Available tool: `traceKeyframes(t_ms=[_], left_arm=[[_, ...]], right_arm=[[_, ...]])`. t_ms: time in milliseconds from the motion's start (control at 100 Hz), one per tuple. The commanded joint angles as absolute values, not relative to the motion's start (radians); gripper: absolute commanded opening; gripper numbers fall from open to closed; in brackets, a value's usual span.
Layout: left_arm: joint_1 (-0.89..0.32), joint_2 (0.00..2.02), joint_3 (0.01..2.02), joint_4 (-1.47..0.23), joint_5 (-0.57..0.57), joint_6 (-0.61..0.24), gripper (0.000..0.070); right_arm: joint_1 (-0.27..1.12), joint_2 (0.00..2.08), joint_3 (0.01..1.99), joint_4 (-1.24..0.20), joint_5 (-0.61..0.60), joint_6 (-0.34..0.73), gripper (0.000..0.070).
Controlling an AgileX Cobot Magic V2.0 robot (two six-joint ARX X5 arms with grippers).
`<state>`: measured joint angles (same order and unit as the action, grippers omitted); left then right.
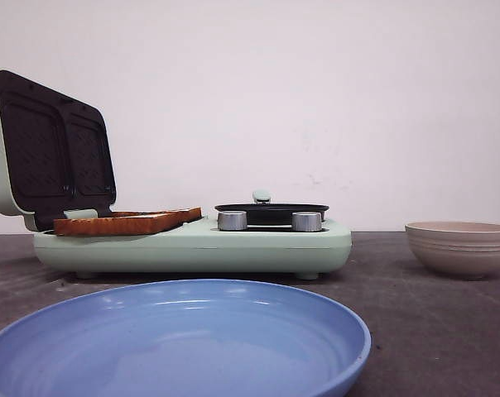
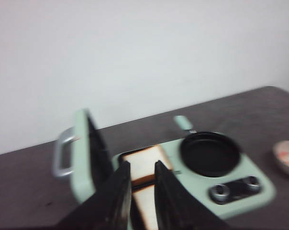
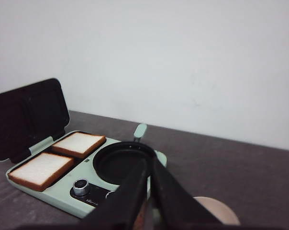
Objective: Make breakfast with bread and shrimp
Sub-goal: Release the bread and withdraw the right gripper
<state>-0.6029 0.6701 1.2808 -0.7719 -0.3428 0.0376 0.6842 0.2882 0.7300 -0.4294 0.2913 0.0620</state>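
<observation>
Our left claw (image 2: 143,201) is spread a little, with nothing in it. Our right claw (image 3: 149,201) is almost pressed together; we cannot tell if it pinches something. Both hang in front of the green cooker (image 1: 192,244). Two bread slices (image 3: 78,144) lie side by side under its raised lid (image 1: 47,149), beside the black pan (image 3: 118,163). A blue plate (image 1: 175,343) and a bowl (image 1: 459,246) sit on the tabletop (image 1: 432,322).

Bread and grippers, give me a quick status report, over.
Left gripper open, empty. Right gripper nearly closed, empty. Two bread slices lying on the open breakfast maker. Nothing blocking them.
</observation>
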Motion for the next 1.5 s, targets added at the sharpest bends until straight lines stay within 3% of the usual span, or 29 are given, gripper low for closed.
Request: traceKeyframes(t_ms=[0, 240, 450, 680, 770, 1030, 1180, 1320, 1370, 1490], left_arm=[[-0.607, 0.656, 1.243, -0.728, -0.386, 0.026, 0.0011], [-0.569, 0.542, 0.977, -0.482, -0.506, -0.105, 0.0017], [-0.468, 0.544, 0.875, -0.403, -0.501, -0.216, 0.0025], [-0.307, 0.640, 0.875, -0.397, -0.233, -0.410, 0.0028], [-0.238, 0.693, 0.875, -0.362, -0.128, -0.407, 0.0029], [0.046, 0.805, 0.916, -0.200, 0.017, -0.414, 0.0027], [0.218, 0.935, 0.995, -0.196, 0.146, -0.434, 0.0027], [0.302, 1.089, 1.101, -0.266, 0.294, -0.447, 0.0031], [0.325, 1.145, 1.152, -0.323, 0.331, -0.447, 0.0061], [0.371, 1.293, 1.302, -0.468, 0.475, -0.448, 0.0223]], right_arm=[[0.691, 0.283, 0.707, -0.357, 0.292, 0.103, 0.0003], [0.691, 0.285, 0.645, -0.293, 0.293, 0.104, 0.0003], [0.691, 0.285, 0.642, -0.318, 0.288, 0.101, 0.0003], [0.691, 0.285, 0.642, -0.331, 0.289, 0.090, 0.0003], [0.691, 0.285, 0.642, -0.340, 0.289, 0.089, 0.0003], [0.691, 0.285, 0.642, -0.382, 0.288, 0.071, 0.0003], [0.691, 0.285, 0.642, -0.397, 0.288, 0.071, 0.0003], [0.691, 0.285, 0.642, -0.397, 0.288, 0.071, 0.0003], [0.691, 0.285, 0.642, -0.398, 0.288, 0.071, 0.0003], [0.691, 0.285, 0.642, -0.398, 0.288, 0.071, 0.0003]])
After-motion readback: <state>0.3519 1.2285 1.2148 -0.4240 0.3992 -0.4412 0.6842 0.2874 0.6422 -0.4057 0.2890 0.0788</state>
